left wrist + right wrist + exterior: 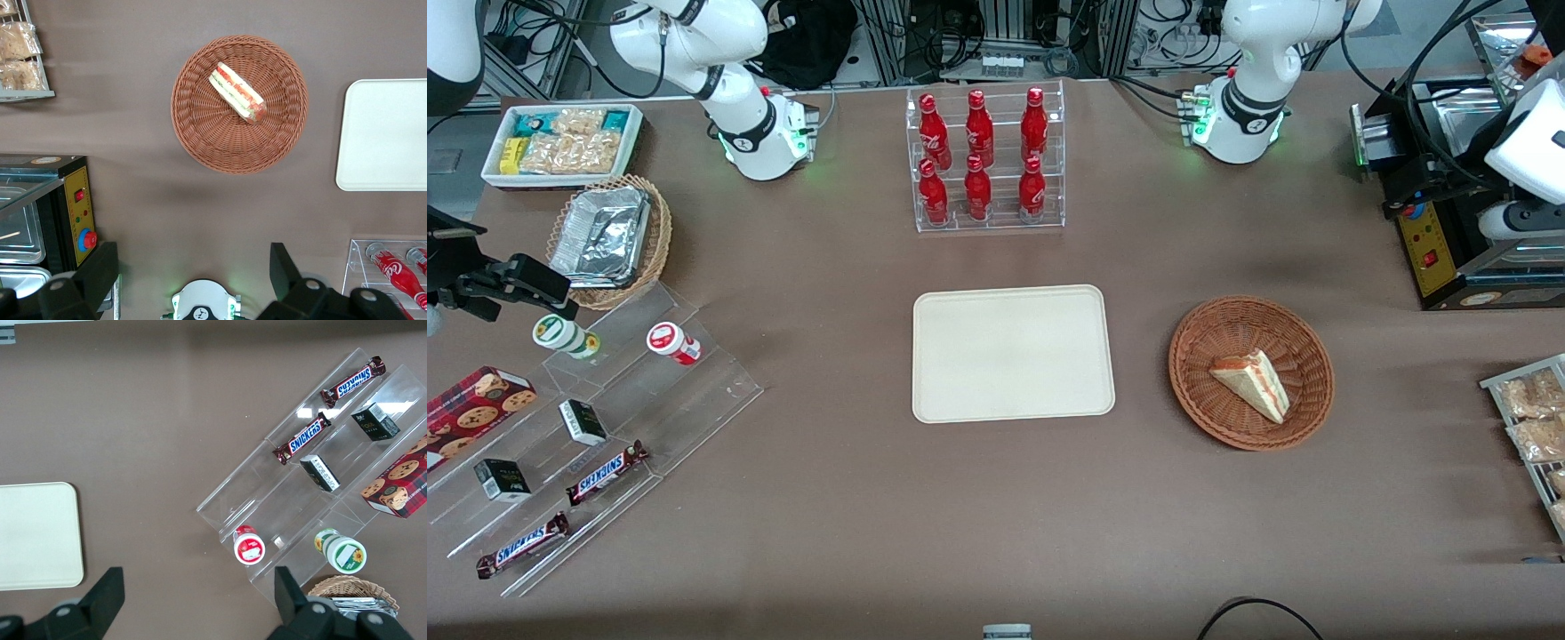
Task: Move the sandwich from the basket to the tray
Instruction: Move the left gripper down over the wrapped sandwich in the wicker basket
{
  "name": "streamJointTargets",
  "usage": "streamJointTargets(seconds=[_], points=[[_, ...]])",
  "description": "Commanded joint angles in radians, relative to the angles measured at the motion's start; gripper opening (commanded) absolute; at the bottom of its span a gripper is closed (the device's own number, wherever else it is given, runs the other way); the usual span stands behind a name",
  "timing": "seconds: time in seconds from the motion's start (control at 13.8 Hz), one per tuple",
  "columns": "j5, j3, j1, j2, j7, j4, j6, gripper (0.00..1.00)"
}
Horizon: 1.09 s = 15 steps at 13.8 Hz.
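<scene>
Sandwich [238,92] in basket [200,133]; hand [193,267] open above

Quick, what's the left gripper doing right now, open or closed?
Left gripper: open, holding nothing, high above the table, away from the basket with the sandwich.

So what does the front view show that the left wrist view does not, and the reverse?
Only the front view: the Snickers bars, the snack bin and the whole tray. Both: the hand, open and high above the bare table between basket and arm base; and the sandwich lying in the basket, beside the tray.
</scene>
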Motion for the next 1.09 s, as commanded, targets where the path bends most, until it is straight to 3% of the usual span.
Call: streamJointTargets(seconds=[0.0, 0.58, 1.01], points=[[0.013, -0.010, 0.008, -0.033, -0.011, -0.038, 0.026, 1.00], [0.013, -0.010, 0.007, 0.064, -0.029, -0.060, 0.130, 1.00], [0.018, -0.010, 0.007, 0.079, -0.110, -0.394, 0.588, 1.00]])
